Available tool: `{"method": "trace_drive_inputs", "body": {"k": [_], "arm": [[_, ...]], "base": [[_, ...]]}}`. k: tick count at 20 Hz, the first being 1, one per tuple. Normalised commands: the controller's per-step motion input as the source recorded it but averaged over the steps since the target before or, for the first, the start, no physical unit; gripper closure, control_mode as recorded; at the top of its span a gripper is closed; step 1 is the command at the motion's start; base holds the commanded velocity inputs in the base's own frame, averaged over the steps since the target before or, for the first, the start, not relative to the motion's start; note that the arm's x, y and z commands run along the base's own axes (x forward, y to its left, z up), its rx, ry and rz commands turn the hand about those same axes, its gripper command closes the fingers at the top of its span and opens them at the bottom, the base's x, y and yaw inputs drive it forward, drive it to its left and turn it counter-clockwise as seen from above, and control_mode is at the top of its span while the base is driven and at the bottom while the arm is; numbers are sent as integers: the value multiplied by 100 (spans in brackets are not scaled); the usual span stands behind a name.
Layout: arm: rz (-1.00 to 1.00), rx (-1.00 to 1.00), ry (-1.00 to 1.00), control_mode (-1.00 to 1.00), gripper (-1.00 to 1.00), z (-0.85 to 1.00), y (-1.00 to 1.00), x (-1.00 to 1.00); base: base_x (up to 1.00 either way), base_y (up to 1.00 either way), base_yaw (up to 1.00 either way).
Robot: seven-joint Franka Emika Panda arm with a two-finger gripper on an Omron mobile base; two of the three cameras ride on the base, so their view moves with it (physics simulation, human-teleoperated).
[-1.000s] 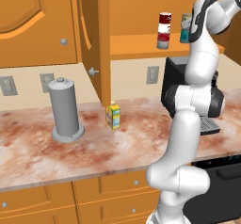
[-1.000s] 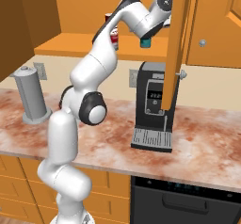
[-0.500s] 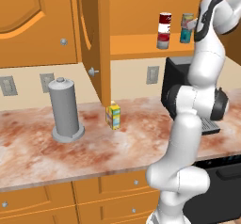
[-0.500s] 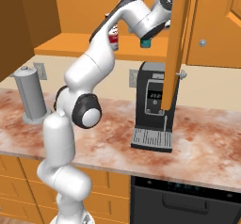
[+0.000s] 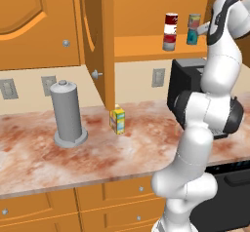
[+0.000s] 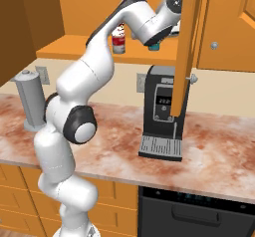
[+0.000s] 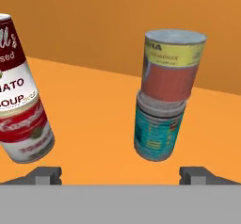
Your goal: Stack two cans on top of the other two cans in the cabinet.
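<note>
In the hand view a grey-green can with a red band (image 7: 172,63) stands on the teal can (image 7: 157,129), straight ahead on the orange shelf of the cabinet (image 7: 99,110). To the left, the dark red and white can (image 7: 12,53) sits on the grey can with a red upper band (image 7: 26,133). My gripper (image 7: 121,176) is open, with nothing between its fingertips (image 7: 44,175), a short way back from the teal stack. From the left base view both stacks (image 5: 170,31) (image 5: 193,29) stand upright on the cabinet shelf (image 5: 141,46), and the gripper (image 5: 201,29) is just right of them.
An open cabinet door (image 5: 93,36) hangs over the counter left of the shelf, and another door (image 6: 187,47) stands open on the right. A black coffee machine (image 6: 162,111) sits under the shelf. The yellow carton (image 5: 117,120) and tall grey canister (image 5: 68,114) stand on the counter.
The hand has drawn back a little from the teal stack and the wrist has shifted right. Neither stack has moved.
</note>
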Motion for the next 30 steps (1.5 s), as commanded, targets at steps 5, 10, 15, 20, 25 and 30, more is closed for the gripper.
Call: {"method": "trace_drive_inputs", "body": {"k": [5, 10, 15, 20, 25, 30], "arm": [[-12, 0, -5, -100, -100, -29, 38, -58], [-15, -1, -9, -100, -100, -32, 41, -66], [-20, -1, -2, -100, -100, -29, 38, -68], [-23, 0, 6, -100, -100, -15, 33, -68], [-19, 0, 9, -100, -100, -15, 29, -72], [-17, 0, 9, -100, -100, -17, 22, -71]], "base": [[0, 0, 0], [0, 0, 0], [0, 0, 0], [0, 0, 0], [0, 0, 0], [0, 0, 0]]}}
